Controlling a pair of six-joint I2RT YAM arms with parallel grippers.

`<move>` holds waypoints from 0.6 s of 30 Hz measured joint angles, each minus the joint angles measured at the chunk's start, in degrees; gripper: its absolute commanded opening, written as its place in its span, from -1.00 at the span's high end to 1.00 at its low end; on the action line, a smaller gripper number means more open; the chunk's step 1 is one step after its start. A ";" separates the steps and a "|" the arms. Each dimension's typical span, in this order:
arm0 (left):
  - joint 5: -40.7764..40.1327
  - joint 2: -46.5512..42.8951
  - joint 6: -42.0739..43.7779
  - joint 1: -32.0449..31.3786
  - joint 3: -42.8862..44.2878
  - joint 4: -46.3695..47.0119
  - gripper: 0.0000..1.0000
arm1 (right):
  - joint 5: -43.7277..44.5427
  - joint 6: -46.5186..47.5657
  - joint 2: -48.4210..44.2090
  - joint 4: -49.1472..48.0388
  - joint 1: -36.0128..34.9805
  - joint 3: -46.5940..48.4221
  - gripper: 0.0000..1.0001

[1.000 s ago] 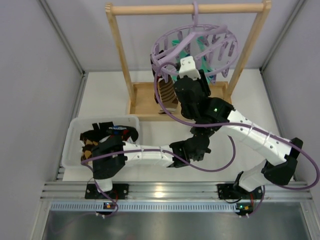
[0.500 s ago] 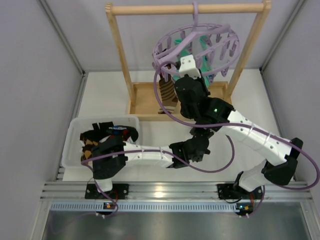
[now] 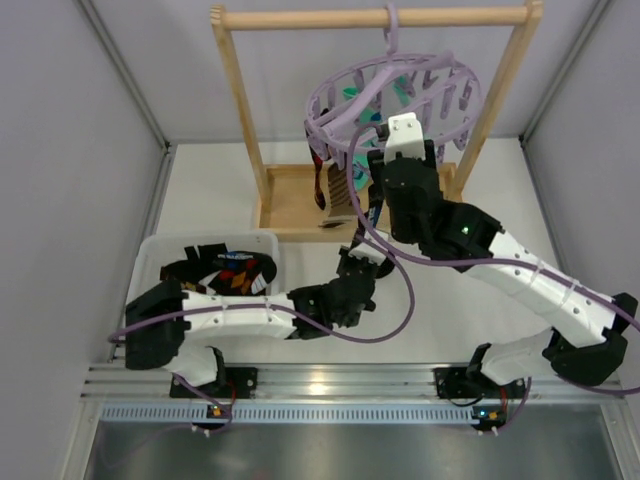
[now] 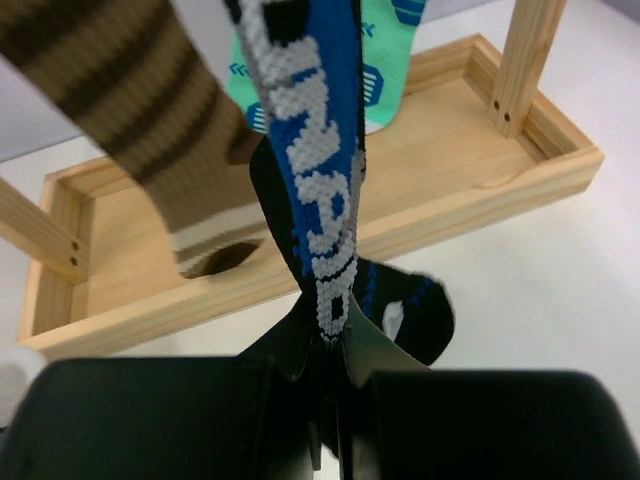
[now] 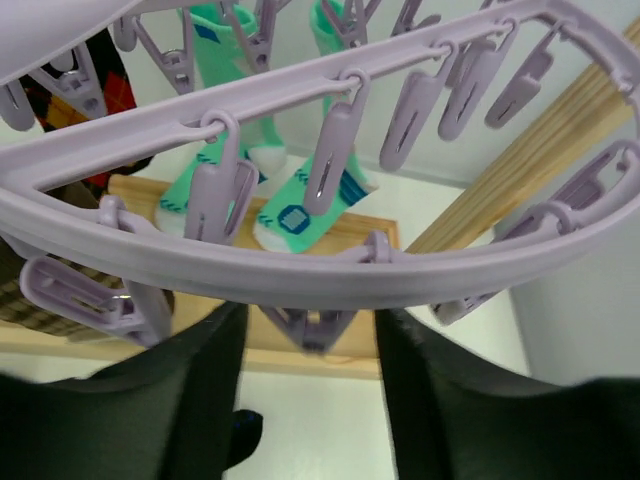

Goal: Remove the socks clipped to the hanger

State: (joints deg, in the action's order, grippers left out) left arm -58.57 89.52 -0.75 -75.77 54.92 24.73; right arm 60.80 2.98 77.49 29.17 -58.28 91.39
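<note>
left wrist: left gripper (image 4: pixel 325 345) clamps the black blue-white knit sock (image 4: pixel 310 200); right gripper (image 5: pixel 310 345), jaws apart, straddles a lavender plastic peg (image 5: pixel 312 322); that has let go, so carry the sock to the bin.

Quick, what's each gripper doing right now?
Left gripper: shut on the black-and-blue sock.
Right gripper: open, fingers either side of a hanger clip.

I see a light wooden rack frame (image 3: pixel 241 110) just beyond the left pincer (image 3: pixel 358 252); a clear plastic bin (image 3: pixel 148 265) sits well left of it on the white bench (image 3: pixel 210 180).
</note>
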 measured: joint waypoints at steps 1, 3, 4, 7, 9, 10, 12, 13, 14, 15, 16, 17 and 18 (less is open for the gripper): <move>-0.28 -2.78 -1.27 0.11 -0.13 -2.40 1.00 | -1.40 -1.31 -0.96 0.28 0.42 -0.68 -0.25; -0.87 -7.10 -3.43 0.48 -0.17 -5.79 1.00 | -3.87 -3.34 -3.19 0.39 1.27 -2.62 -0.60; -1.07 -9.35 -4.44 0.83 -0.17 -7.69 1.00 | -4.92 -4.59 -4.63 0.42 1.57 -4.02 -0.68; -1.68 -14.80 -7.50 2.69 -0.15 -14.56 1.00 | -7.69 -7.15 -9.57 0.37 1.81 -8.94 -0.85; -2.10 -17.35 -9.73 4.37 -0.17 -19.93 1.00 | -9.31 -8.66 -12.79 0.35 1.84 -11.91 -0.99; -2.38 -18.58 -10.73 5.33 -0.17 -22.71 1.00 | -10.12 -9.64 -14.82 0.39 1.84 -13.66 -0.99; -2.95 -21.16 -12.70 6.80 -0.24 -28.33 1.00 | -11.28 -11.02 -18.23 0.44 1.84 -16.46 -0.99; -3.23 -22.77 -13.35 7.17 -0.31 -30.75 1.00 | -11.74 -11.65 -19.87 0.42 1.84 -17.66 -0.99; -3.52 -24.70 -14.01 7.23 -0.35 -33.18 1.00 | -12.15 -12.20 -21.51 0.31 1.84 -18.93 -0.99; -3.82 -26.40 -14.40 7.21 -0.37 -34.82 1.00 | -12.39 -12.63 -23.10 0.02 1.86 -20.24 -0.99; -4.20 -28.81 -14.75 7.19 -0.37 -36.57 1.00 | -12.52 -12.98 -24.61 -0.20 1.86 -21.49 -0.99; -4.76 -30.97 -14.93 7.17 -0.37 -37.94 1.00 | -12.70 -13.35 -25.88 -0.33 1.86 -22.64 -0.99; -5.60 -33.07 -15.10 7.17 -0.33 -39.10 1.00 | -12.76 -13.64 -26.88 -0.35 1.88 -23.61 -0.99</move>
State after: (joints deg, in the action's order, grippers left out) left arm -64.16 56.45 -15.86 -68.60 54.59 -14.37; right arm 48.03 -10.66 50.61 28.82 -56.40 67.79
